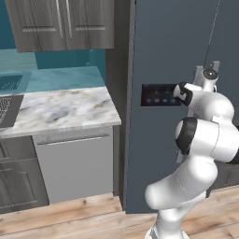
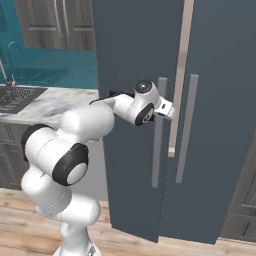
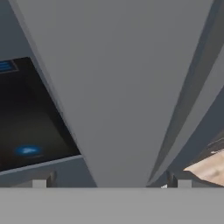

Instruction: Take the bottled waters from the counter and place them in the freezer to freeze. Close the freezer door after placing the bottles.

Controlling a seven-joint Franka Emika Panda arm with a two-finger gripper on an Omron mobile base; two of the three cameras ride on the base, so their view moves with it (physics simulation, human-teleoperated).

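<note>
The freezer [image 1: 163, 46] is a tall dark blue-grey cabinet with two door panels. The freezer door [image 2: 130, 50], the left panel carrying a dark control display [image 1: 156, 95], stands slightly ajar, with a pale strip showing along its edge. My gripper [image 2: 169, 109] is at this door's long grey bar handle [image 2: 158, 150]. In the hand view the gripper [image 3: 111, 181] is open, and the handle [image 3: 118, 87] runs between the two fingertips, with the display [image 3: 26, 122] to its left. The marble counter [image 1: 65, 109] lies left of the freezer. The bottled waters are out of view.
The right door panel [image 2: 220, 100] has its own bar handle close beside the left one. A dark inset sink with wire rack [image 2: 17, 97] sits in the counter's left part. Grey woodgrain wall cabinets [image 1: 60, 23] hang above, and wooden floor [image 1: 70, 214] lies below.
</note>
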